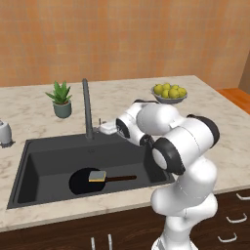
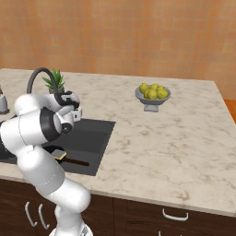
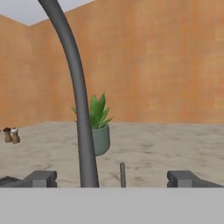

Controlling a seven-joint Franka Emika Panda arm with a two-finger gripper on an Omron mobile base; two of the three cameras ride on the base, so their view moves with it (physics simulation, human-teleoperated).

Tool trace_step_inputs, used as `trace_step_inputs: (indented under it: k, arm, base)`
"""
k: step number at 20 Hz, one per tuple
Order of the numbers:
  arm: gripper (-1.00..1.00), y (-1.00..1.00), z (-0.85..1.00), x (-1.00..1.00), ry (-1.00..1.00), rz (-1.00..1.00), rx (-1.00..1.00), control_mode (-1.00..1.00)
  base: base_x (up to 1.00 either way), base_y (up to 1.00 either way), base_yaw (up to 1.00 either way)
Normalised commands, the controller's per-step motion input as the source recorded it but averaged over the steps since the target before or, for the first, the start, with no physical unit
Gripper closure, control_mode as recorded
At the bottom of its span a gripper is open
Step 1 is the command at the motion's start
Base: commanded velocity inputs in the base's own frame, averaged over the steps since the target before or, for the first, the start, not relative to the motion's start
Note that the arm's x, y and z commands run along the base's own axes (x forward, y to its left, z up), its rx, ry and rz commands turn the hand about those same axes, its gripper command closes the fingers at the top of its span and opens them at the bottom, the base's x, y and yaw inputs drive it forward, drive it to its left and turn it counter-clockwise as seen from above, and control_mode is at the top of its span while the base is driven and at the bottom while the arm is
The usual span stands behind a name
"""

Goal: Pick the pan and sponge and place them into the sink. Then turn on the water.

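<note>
Simulated kitchen, three views. The pan (image 1: 83, 181), a small round black frying pan, lies flat on the floor of the sink (image 1: 44, 161), a large rectangular dark basin set into the beige marble counter (image 1: 29, 105). Its thin straight dark handle (image 1: 122, 178) runs toward the basin's right wall in the left base view, roughly parallel to the counter's front edge. The sponge (image 1: 97, 176), a small flat rectangular block, yellow with a grey-green face, rests on the pan's right rim at the root of the handle.

The faucet (image 1: 87, 110), a tall thin dark gooseneck, rises upright behind the basin; a small thin lever (image 3: 123, 174) stands beside its stem. The tool (image 3: 113, 178) sits level at the faucet base, jaws spread wide and empty, with stem and lever between the fingertips (image 3: 41, 178).

Also on the counter: a potted plant (image 1: 61, 99) and a bowl of lemons (image 1: 169, 93).
</note>
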Motion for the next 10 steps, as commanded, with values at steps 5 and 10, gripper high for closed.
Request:
trace_step_inputs:
  k: [5, 10]
  arm:
    - [-1.0, 0.0, -0.24, 0.0, 0.0, -0.02, 0.0, -1.0]
    - [-1.0, 0.0, -0.33, 0.04, 0.0, 0.0, 0.0, -1.0]
  base:
    - [0.0, 0.0, 0.0]
    - [0.0, 0.0, 0.0]
